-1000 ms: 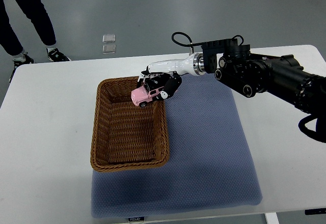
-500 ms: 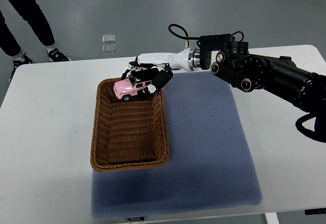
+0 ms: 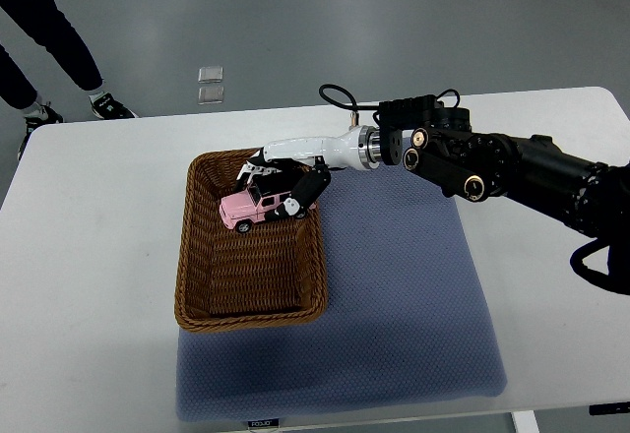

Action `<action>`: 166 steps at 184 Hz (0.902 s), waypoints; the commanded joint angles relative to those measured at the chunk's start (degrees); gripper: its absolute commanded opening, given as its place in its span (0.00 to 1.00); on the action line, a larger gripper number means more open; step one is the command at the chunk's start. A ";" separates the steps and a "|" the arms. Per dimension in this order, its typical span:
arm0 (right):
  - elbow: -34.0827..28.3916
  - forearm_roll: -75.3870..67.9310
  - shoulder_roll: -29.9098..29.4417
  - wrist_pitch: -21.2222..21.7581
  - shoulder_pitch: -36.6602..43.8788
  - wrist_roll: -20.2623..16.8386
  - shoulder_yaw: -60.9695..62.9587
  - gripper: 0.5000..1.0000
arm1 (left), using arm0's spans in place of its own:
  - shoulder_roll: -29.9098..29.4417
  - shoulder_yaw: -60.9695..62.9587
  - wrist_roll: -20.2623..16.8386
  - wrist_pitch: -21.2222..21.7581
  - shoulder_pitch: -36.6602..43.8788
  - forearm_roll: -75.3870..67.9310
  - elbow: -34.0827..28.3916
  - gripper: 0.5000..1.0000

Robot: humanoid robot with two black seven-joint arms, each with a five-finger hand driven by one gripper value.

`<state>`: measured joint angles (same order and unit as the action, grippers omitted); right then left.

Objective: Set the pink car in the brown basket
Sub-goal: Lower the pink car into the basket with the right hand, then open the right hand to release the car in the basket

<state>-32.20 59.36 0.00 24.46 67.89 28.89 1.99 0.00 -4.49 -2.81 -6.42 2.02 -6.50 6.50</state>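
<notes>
Pink toy car (image 3: 249, 209), pinched by the right hand's (image 3: 285, 182) fingers (image 3: 303, 193), has moved sideways to inside the brown woven wicker basket (image 3: 193, 274), just beneath them, so only letting go looks left.

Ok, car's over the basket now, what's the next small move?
Probably open the right robot hand and let go. It holds the pink car inside the rim of the basket, at its far end, so the car should land inside.

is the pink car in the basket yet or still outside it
In, but not released: the car sits inside the basket rim at its far end, with the right hand gripping it.
</notes>
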 commanded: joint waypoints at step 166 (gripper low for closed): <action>5.66 -20.87 0.00 1.73 -0.31 -9.21 9.61 0.82 | 0.00 0.01 0.00 0.00 0.00 0.00 0.00 1.00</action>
<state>-27.15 44.08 0.00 26.36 68.14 22.40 9.34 0.00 -4.50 -2.81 -6.42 2.02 -6.50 6.50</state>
